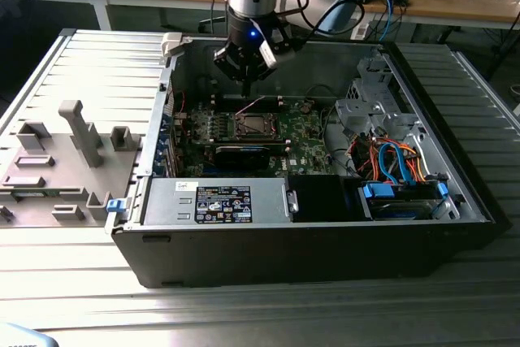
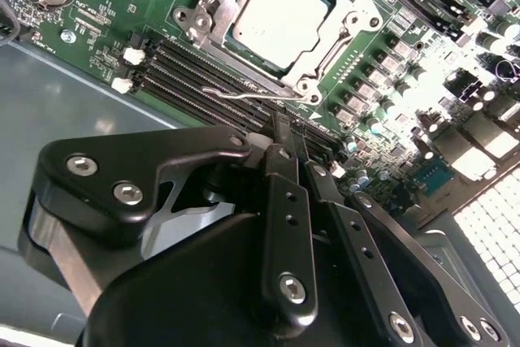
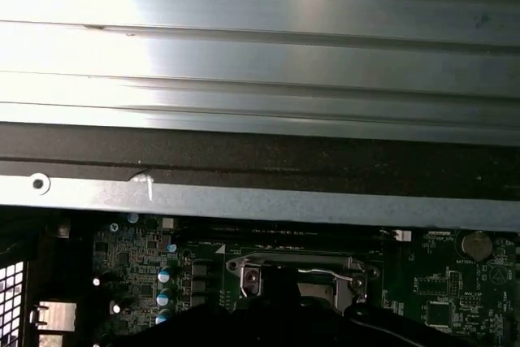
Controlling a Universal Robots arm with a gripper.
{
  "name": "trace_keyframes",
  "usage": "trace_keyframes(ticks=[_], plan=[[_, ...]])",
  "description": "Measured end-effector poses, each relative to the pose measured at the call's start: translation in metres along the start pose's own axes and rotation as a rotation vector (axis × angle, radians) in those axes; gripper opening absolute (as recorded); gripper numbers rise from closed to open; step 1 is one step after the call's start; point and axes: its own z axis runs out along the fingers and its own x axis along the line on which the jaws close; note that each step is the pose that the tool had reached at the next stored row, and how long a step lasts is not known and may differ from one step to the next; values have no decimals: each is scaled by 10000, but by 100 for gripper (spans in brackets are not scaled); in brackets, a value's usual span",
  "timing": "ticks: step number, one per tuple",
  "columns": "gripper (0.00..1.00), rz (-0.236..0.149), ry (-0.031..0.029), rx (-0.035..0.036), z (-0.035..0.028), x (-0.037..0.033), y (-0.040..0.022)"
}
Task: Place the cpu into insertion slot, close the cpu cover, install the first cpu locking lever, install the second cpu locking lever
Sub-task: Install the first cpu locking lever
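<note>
On the green motherboard [image 2: 114,14], the small square silvery-topped cpu [image 2: 280,15] sits in the metal-rimmed insertion slot [image 1: 255,125], framed by the thin silvery cpu cover [image 2: 345,26], which looks closed. A thin wire locking lever [image 2: 252,93] lies just beside it. The black gripper [image 2: 286,148] hovers near, fingers nearly together, holding nothing. Catching that lever cleanly likely needs a low, square approach.

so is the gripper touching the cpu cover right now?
Apart. In the second wrist view the gripper ends over the dark slots beside the socket, with green board showing between it and the cpu cover, which lies closed around the cpu.
</note>
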Motion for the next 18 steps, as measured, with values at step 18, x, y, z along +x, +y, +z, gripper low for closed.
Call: trace_keyframes(ticks=[18], plan=[[11, 0, 0, 0, 34, -58, -5]])
